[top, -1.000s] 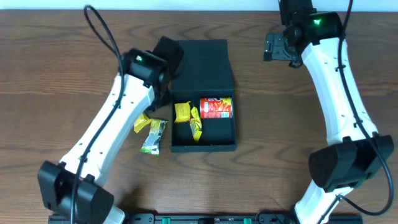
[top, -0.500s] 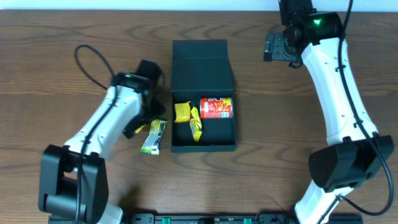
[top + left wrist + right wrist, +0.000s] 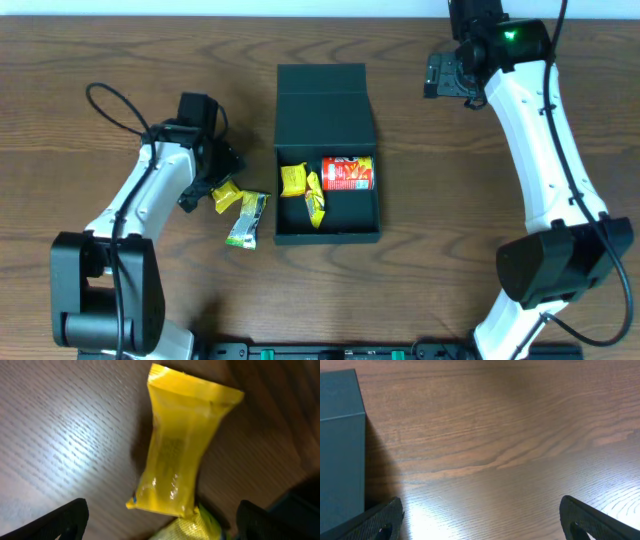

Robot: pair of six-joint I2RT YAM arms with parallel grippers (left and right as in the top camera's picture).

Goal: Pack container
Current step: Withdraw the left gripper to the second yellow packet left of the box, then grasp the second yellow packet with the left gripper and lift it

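The dark teal container [image 3: 327,238] lies open mid-table, its lid [image 3: 325,95] folded back. Inside it are two yellow packets [image 3: 293,180] and a red chip can [image 3: 348,173]. Left of the box, on the wood, lie a yellow packet [image 3: 226,196] and a green-silver packet [image 3: 246,220]. My left gripper [image 3: 208,180] hovers open over that yellow packet [image 3: 182,445], which shows between its fingers [image 3: 65,520] without being touched; the green packet's end [image 3: 192,529] peeks in below. My right gripper [image 3: 447,75] is open and holds nothing at the far right, beside the container's wall [image 3: 340,445].
Bare wooden table [image 3: 120,60] surrounds the box. The left arm's cable [image 3: 110,105] loops over the table's left side. The right arm [image 3: 545,150] runs along the right edge.
My left arm has swung left, away from the container, and come over the loose yellow packet, with its jaws opening wider. The right arm has not moved.
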